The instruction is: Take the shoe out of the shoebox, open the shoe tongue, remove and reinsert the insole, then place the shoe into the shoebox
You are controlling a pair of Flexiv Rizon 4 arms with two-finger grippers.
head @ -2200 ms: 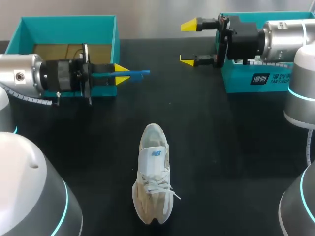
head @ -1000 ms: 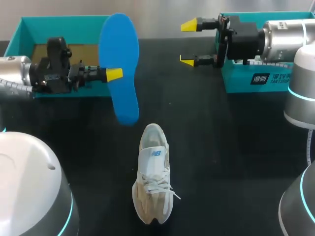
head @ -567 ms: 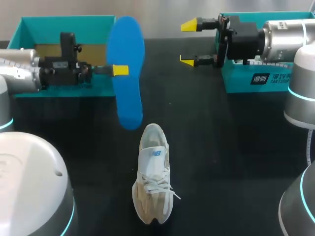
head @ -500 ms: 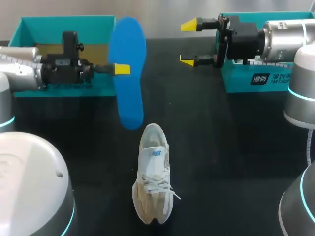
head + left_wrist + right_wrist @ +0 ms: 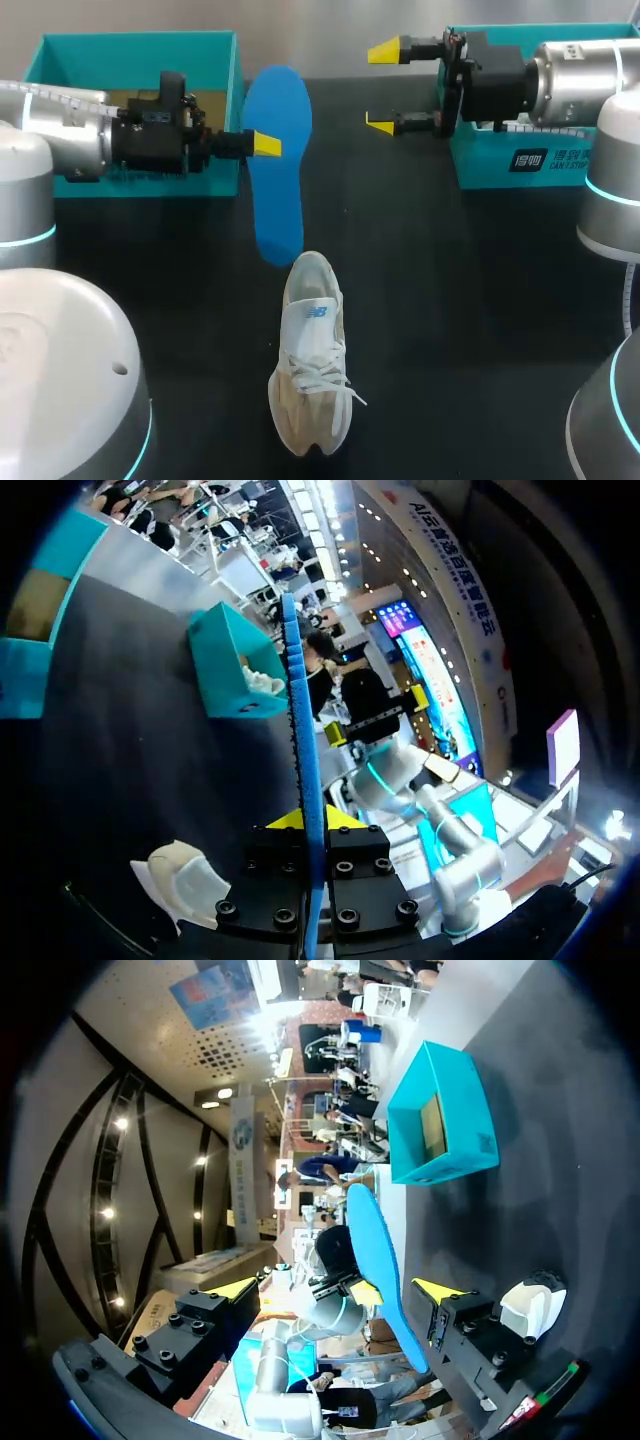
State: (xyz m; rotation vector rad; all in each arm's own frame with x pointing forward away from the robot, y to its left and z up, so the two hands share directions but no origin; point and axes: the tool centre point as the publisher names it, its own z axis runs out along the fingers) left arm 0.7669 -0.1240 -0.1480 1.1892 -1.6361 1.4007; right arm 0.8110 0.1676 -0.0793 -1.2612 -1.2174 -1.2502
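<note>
A white shoe point(image 5: 310, 350) lies on the black table, lengthwise toward the front edge. My left gripper point(image 5: 265, 145) is shut on a blue insole point(image 5: 278, 165), which is held flat with its near end just beyond the shoe's far end. In the left wrist view the insole point(image 5: 303, 740) runs edge-on between the yellow fingertips point(image 5: 285, 820), and the shoe point(image 5: 185, 885) lies beside and below them. My right gripper point(image 5: 383, 87) stands open and empty at the back right. From the right wrist the insole point(image 5: 385, 1280) and the shoe point(image 5: 530, 1305) show ahead.
An open teal shoebox point(image 5: 140, 45) stands at the back left behind my left arm. A second teal box part point(image 5: 520, 160) sits at the back right under my right arm. Black table point(image 5: 450, 300) stretches around the shoe.
My left arm has carried the insole to the right and nearer to the shoe, after turning it from on edge to flat. The right arm and the shoe have not moved.
</note>
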